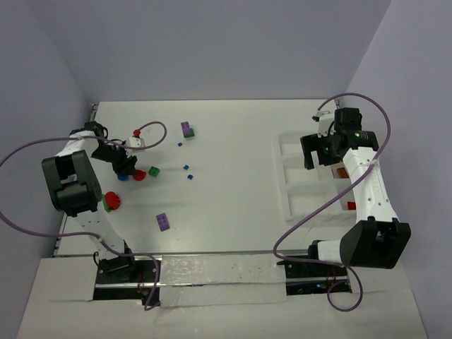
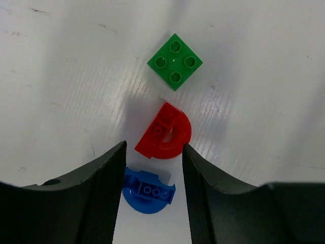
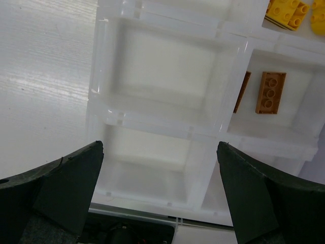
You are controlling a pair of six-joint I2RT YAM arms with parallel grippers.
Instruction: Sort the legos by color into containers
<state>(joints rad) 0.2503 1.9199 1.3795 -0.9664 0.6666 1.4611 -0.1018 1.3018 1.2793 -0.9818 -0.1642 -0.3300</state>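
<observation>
step: left arm going for a brick on the counter [image 2: 61,76], the blue or the red half-round one (cannot tell which, since both lie close to the fingers)
left end effector [image 2: 153,147]: narrow, over the bricks, nothing gripped yet. The blue brick overlaps the left finger [image 2: 101,193] in the picture, cannot tell if they touch, and a thin strip of counter shows at the right one. It is not clamped.
neighbours: red half-round brick [image 2: 165,133] lies just ahead of the blue one, its edge meeting the right fingertip in the picture, cannot tell if they touch. Green four-stud brick [image 2: 175,61] is further out, apart from both.
right end effector [image 3: 160,152]: wide, nothing in it, hanging over the tray [image 3: 223,86] above one of its near compartments
tray: right side of the counter, well apart from the loose legos. Yellow bricks [image 3: 287,10] are in a far compartment, an orange-brown brick [image 3: 270,91] in the one beside.
other loose legos: purple brick [image 1: 163,222] and a small blue bit [image 1: 186,167] on the left half
how to do it well: centre on the brick being picked before closing fully so the fingers don't pinch the other one. Lift straight up and check that the other isn't dragged along.
risk: if it is the red one, the rounded edge may twist out of flat pads — grip across the straight sides if reachable
</observation>
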